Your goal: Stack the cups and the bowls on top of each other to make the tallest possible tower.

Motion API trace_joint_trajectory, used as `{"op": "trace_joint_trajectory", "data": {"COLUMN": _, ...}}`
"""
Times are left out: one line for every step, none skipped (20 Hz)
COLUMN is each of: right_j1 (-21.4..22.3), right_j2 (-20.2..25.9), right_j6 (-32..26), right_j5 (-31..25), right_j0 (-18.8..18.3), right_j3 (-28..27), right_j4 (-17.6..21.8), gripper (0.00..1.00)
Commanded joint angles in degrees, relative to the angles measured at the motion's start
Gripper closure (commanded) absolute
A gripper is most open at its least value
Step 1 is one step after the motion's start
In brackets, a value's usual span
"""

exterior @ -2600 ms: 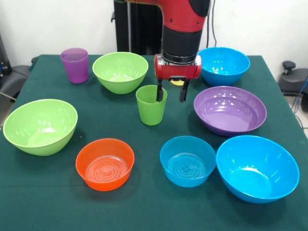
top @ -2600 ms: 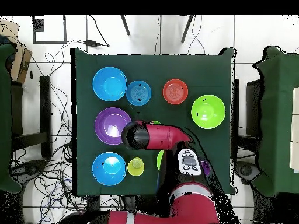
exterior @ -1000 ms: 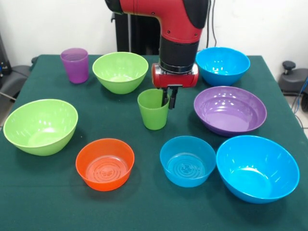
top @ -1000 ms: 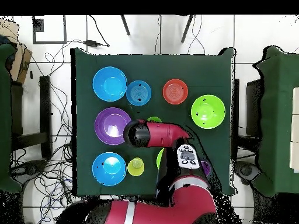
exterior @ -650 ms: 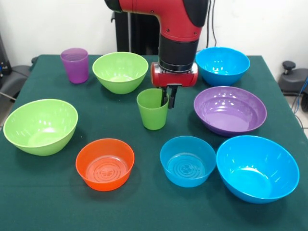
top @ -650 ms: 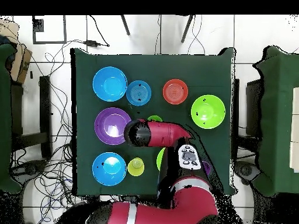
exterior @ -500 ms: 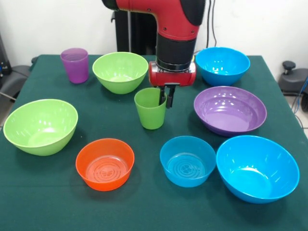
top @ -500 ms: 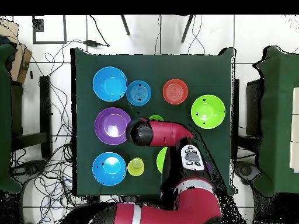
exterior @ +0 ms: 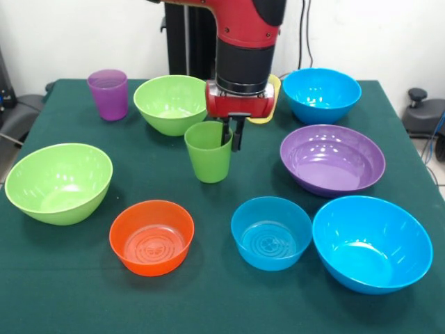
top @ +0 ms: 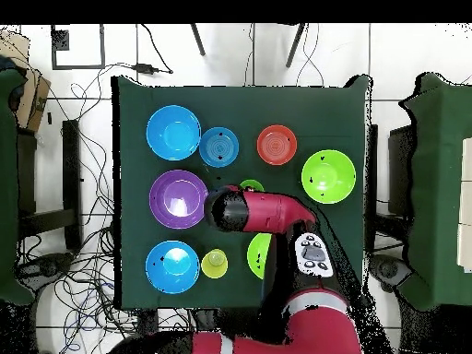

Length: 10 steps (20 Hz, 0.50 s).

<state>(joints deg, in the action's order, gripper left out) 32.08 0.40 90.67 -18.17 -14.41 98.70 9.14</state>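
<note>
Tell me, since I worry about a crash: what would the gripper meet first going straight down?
Probably the green cup it already pinches by the rim; below that, the green table, as far as depth shows.

Bowls: you have seven, two lime green (exterior: 174, 104) (exterior: 58, 182), three blue (exterior: 322, 94) (exterior: 271, 232) (exterior: 372, 243), one orange (exterior: 151, 236), one purple (exterior: 332, 158).
Cups: you have three, purple cup (exterior: 108, 94), green cup (exterior: 207, 154), yellow cup (top: 214, 264).

A robotics lab: a red and black robot arm (exterior: 243, 42) on a pedestal stands at a green cloth-covered bench (top: 134, 129), loose black cables (top: 69, 277) sprawl over the white tiled floor (top: 258, 55), and similar green benches (top: 442, 184) flank it.
</note>
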Motion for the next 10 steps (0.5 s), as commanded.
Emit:
{"op": "trace_joint_trajectory", "data": {"right_j1": 1.68, "right_j2": 5.23, "right_j6": 1.94, "right_j5": -0.91, "right_j0": -1.77, "right_j3": 5.13, "right_j4": 3.43, "gripper": 1.0}}
{"op": "trace_joint_trajectory", "data": {"right_j1": 1.77, "right_j2": 5.34, "right_j6": 1.84, "right_j5": -0.82, "right_j0": -2.05, "right_j3": 5.49, "right_j4": 3.48, "gripper": 1.0}}
{"op": "trace_joint_trajectory", "data": {"right_j1": 2.08, "right_j2": 5.46, "right_j6": 1.79, "right_j5": -0.42, "right_j0": -2.39, "right_j3": 6.02, "right_j4": 3.62, "gripper": 1.0}}
{"op": "trace_joint_trajectory", "data": {"right_j1": 2.24, "right_j2": 5.52, "right_j6": 1.77, "right_j5": -0.3, "right_j0": -2.54, "right_j3": 6.3, "right_j4": 3.67, "gripper": 1.0}}
{"op": "trace_joint_trajectory", "data": {"right_j1": 2.17, "right_j2": 5.54, "right_j6": 1.71, "right_j5": -0.27, "right_j0": -2.63, "right_j3": 6.14, "right_j4": 3.71, "gripper": 1.0}}
{"op": "trace_joint_trajectory", "data": {"right_j1": 2.1, "right_j2": 5.6, "right_j6": 1.65, "right_j5": -0.15, "right_j0": -2.73, "right_j3": 6.1, "right_j4": 3.77, "gripper": 1.0}}
{"op": "trace_joint_trajectory", "data": {"right_j1": 1.63, "right_j2": 5.85, "right_j6": 1.45, "right_j5": 0.05, "right_j0": -2.98, "right_j3": 5.74, "right_j4": 3.86, "gripper": 1.0}}
{"op": "trace_joint_trajectory", "data": {"right_j1": 1.34, "right_j2": 6.0, "right_j6": 1.34, "right_j5": 0.21, "right_j0": -3.14, "right_j3": 5.58, "right_j4": 3.93, "gripper": 1.0}}
{"op": "trace_joint_trajectory", "data": {"right_j1": 0.61, "right_j2": 6.23, "right_j6": 1.16, "right_j5": 0.5, "right_j0": -3.42, "right_j3": 5.01, "right_j4": 4.04, "gripper": 1.0}}
{"op": "trace_joint_trajectory", "data": {"right_j1": 0.33, "right_j2": 6.34, "right_j6": 1.13, "right_j5": 0.7, "right_j0": -3.58, "right_j3": 4.93, "right_j4": 4.09, "gripper": 1.0}}
